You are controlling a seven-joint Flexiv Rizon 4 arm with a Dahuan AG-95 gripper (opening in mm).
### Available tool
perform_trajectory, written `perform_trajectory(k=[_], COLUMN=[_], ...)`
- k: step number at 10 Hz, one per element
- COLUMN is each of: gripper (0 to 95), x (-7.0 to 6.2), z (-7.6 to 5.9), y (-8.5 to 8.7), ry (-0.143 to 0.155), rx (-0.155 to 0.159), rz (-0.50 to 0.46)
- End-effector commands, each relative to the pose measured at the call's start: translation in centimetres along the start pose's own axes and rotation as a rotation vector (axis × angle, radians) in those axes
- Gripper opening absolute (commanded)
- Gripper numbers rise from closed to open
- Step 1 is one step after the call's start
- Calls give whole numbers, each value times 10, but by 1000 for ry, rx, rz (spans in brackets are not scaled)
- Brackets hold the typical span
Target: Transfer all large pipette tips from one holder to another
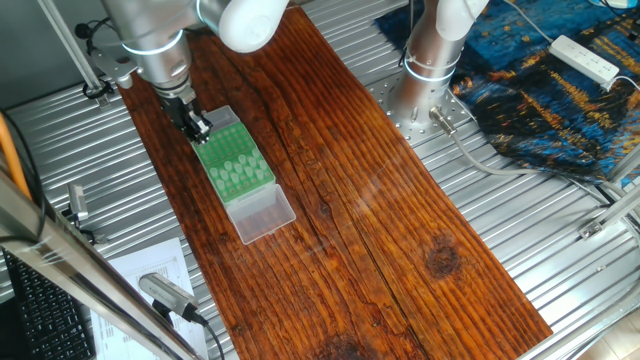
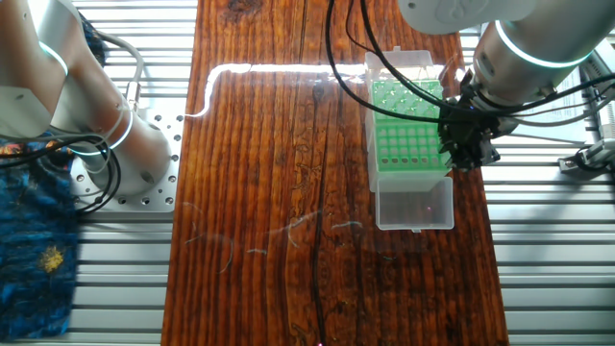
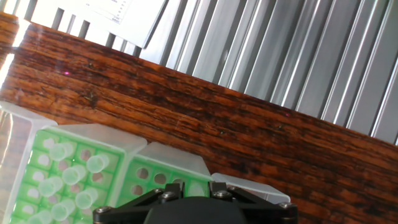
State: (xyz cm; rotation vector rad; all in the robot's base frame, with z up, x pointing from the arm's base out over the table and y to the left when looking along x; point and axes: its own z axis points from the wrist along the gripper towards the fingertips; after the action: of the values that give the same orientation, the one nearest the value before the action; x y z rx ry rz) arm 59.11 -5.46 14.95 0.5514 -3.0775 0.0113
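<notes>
Hand view: looks down across the wooden board (image 3: 186,118) onto the green racks.
Board: a long dark plank lying on the ribbed metal table (image 1: 560,270).
Arm: reaches over the board's far left edge.
Rack box: clear box (image 1: 262,215) with green racks (image 1: 236,165), near that same edge.
Gripper (image 1: 196,125): low over the box's far end; its fingers are slightly apart; cannot tell whether they hold anything.
Large pipette tips (image 3: 65,180): standing in rack holes, several grouped together.
</notes>
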Motion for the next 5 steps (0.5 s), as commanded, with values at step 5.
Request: perform_trajectory(k=[5], gripper=[0], x=[2], z=[-8], y=[2], ry=[3], rx=[2], rz=[-6])
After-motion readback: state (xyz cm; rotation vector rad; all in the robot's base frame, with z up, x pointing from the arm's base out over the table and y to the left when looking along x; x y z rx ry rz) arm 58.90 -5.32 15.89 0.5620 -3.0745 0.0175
